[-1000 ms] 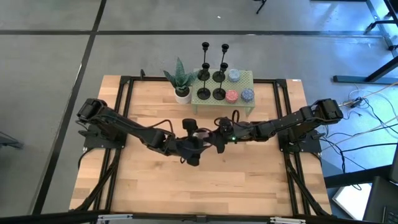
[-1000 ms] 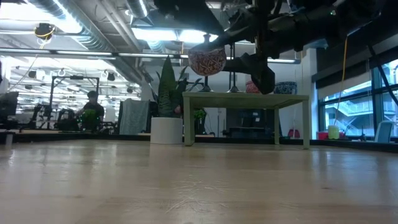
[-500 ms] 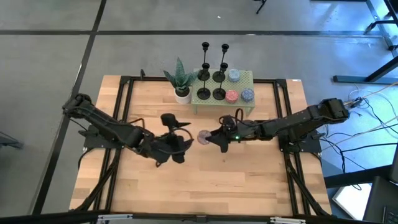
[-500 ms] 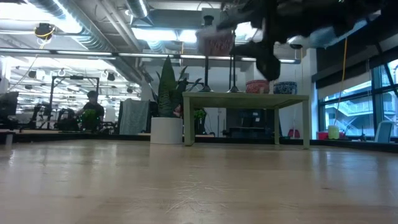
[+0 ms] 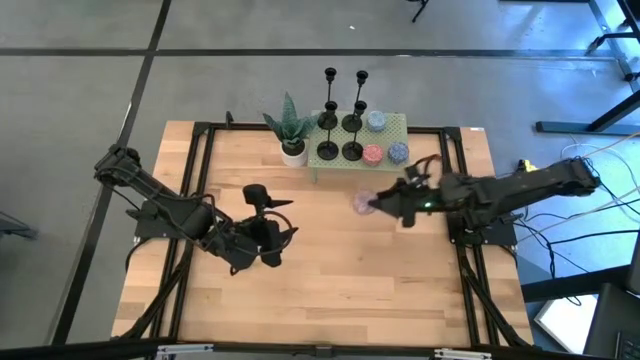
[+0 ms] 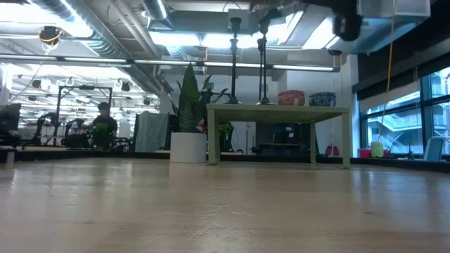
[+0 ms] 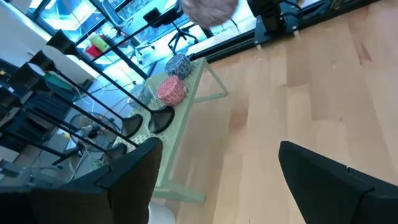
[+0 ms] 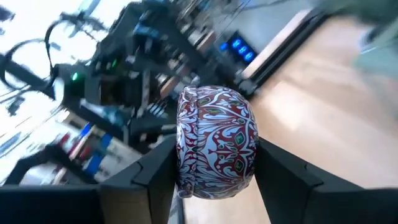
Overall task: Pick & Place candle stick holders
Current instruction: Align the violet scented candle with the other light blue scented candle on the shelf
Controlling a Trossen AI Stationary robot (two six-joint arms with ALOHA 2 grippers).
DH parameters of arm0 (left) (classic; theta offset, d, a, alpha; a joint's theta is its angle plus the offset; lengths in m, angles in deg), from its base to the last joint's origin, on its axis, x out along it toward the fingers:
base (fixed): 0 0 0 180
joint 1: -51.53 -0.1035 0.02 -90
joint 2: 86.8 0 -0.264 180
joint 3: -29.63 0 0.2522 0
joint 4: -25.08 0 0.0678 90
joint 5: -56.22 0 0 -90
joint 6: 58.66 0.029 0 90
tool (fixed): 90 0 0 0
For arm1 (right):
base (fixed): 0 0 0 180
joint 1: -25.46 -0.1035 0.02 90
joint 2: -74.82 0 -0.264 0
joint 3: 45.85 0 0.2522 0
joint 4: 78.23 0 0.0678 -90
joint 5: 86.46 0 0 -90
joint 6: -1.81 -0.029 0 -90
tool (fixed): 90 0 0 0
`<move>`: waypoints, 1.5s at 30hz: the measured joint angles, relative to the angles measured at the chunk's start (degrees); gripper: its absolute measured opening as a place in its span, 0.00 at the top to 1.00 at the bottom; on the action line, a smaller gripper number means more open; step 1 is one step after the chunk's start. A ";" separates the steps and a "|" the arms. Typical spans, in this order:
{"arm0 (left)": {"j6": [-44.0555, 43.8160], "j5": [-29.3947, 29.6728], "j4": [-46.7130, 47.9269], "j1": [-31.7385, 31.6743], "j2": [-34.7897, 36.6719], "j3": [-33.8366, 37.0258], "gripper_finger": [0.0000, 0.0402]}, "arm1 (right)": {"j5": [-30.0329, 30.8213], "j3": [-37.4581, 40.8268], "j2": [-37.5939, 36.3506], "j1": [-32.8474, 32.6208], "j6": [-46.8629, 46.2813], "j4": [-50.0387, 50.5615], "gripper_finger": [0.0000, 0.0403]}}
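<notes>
You are working on a pale wooden tabletop (image 5: 330, 270) framed by black rails, set on a grey floor; the low view looks across it into a lit workshop where a person (image 6: 104, 124) sits far back. At the far edge stands a small green table (image 5: 400, 128), with a spiky plant in a white pot (image 5: 290, 130) just beside it. The candle stick holders (image 5: 340, 112) stand on that small table's left part, four black bases in a cluster with thin stems rising, and patterned round bowls (image 5: 385, 140) sit on its right part. Your left tool (image 5: 268, 232) hangs over the tabletop's left half with its fingers spread wide and nothing between them; its wrist view looks past them to the green table, the holder bases and the bowls. Your right tool (image 5: 372, 203) is raised over the tabletop just in front of the green table, closed partway around a patterned red and white bowl (image 8: 216, 140). From above that bowl is only a pale blur; the right wrist view shows its pattern plainly, pinched between both fingers. The low view shows the holders' stems standing tall above the green table.
</notes>
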 joint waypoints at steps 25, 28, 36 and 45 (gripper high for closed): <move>6.84 9.81 10.20 0.12 0.03 0.01 0.20 | 21.05 0.00 -27.43 20.19 -5.61 27.02 0.52; 5.86 10.10 10.51 0.39 1.29 0.12 0.20 | 16.23 0.00 -27.20 25.00 -5.64 27.38 0.52; -3.74 4.49 17.23 -0.45 14.37 0.42 0.20 | 3.85 0.00 -26.68 40.00 -3.64 27.22 0.52; -7.05 1.75 17.41 -2.56 25.55 7.55 0.20 | -15.23 0.00 -16.04 58.25 -1.01 22.30 0.52</move>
